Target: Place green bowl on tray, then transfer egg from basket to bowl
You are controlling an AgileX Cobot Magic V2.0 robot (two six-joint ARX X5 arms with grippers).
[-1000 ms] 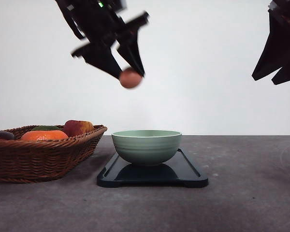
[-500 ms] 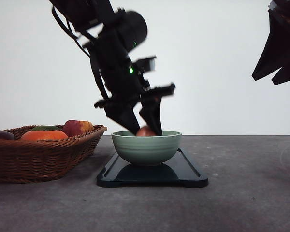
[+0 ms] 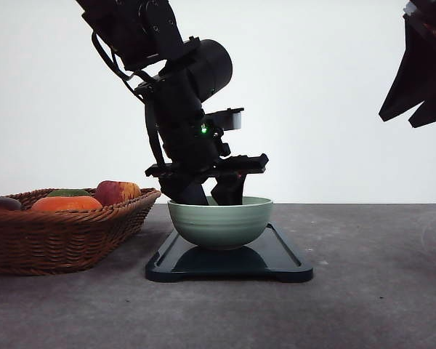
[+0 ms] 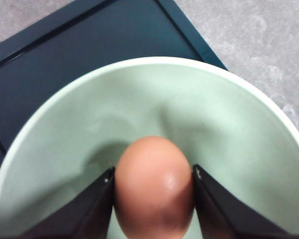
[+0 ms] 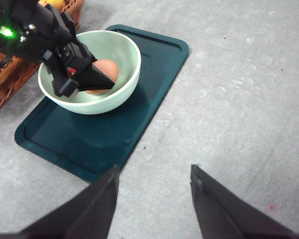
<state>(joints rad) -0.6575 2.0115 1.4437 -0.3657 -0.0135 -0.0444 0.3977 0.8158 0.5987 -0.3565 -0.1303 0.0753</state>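
Front view shows the left gripper (image 3: pixel 212 195) has dropped from high over the table until its fingers dip inside the green bowl (image 3: pixel 220 222), which sits on the tray (image 3: pixel 291 260); only the release seems left. It is clamped on the egg (image 4: pixel 154 186), low in the bowl. The egg's long axis runs along the fingers, its narrower end toward the bowl's far wall. The right gripper (image 5: pixel 154 199) hangs spread and empty above the table, right of the tray.

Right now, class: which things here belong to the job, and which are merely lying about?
Job:
green bowl
tray
egg, gripped by the left gripper inside the bowl
basket

Lying about:
apple
orange fruit
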